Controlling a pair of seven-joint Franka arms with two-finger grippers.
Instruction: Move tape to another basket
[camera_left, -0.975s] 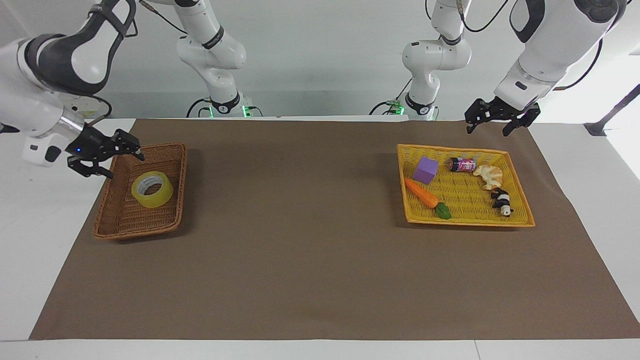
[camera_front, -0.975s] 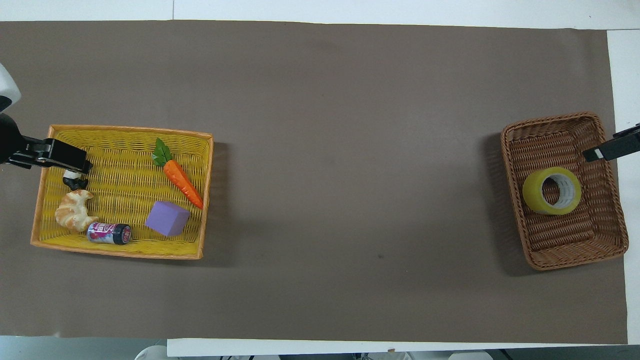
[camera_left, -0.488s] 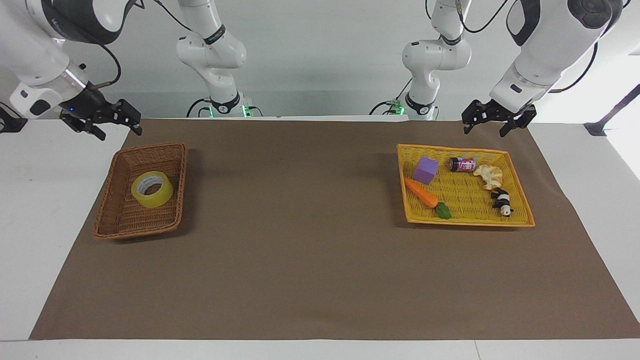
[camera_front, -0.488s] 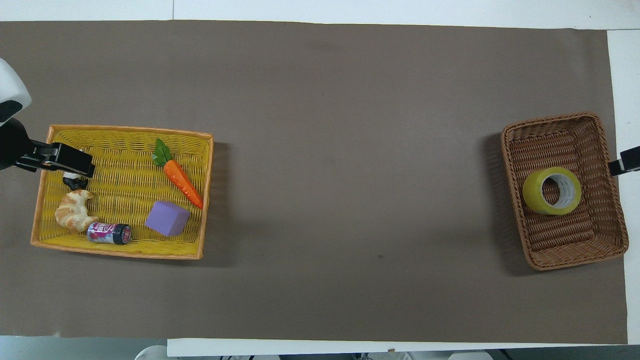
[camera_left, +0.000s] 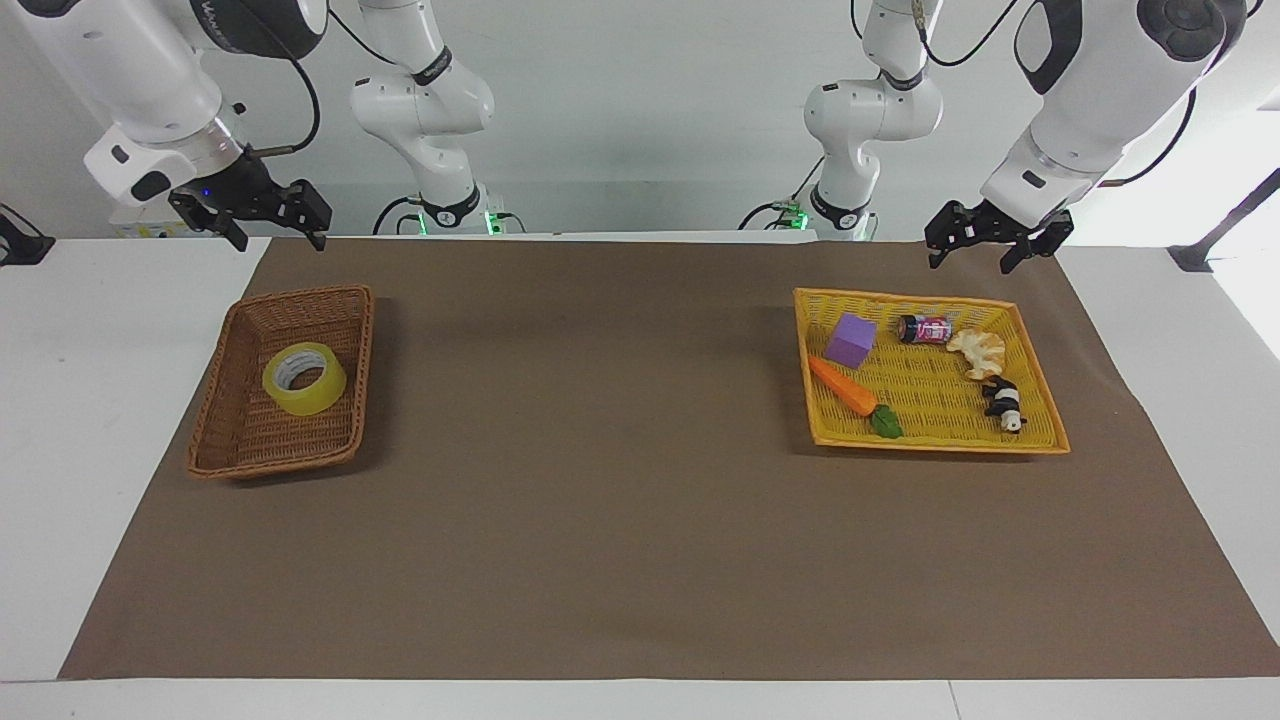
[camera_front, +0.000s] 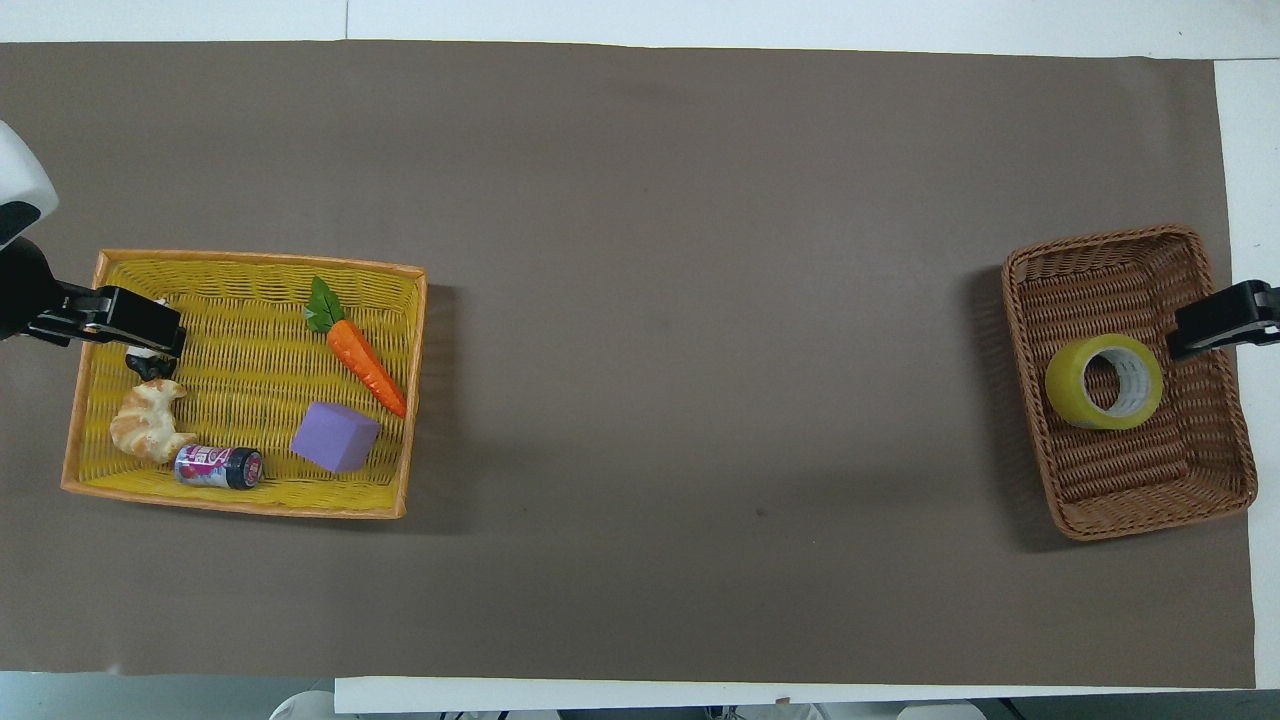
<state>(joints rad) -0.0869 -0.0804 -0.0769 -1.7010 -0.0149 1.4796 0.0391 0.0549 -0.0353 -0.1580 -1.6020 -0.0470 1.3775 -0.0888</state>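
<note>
— Starting with the facing view, what is happening at the right arm's end of the table?
— The tape is lying flat in the middle of the brown basket, which is sitting near that end's edge. The right gripper was hanging well above the basket a second ago. Now it is hovering high over the basket's outer side, its fingers standing apart and gripping nothing.
— And the left arm?
— It is waiting. The left gripper is hanging over the outer end of the yellow basket, fingers apart and empty.
— Is the overhead view agreeing?
— Yes. The tape is resting alone inside the brown basket. The right gripper is only overlapping the basket's rim from above. The left gripper is showing over the yellow basket, where a carrot and other toys are lying.
— What is that meaning for the task?
— I am judging the tape delivered and the arm retreating, so the move is looking finished.
</note>
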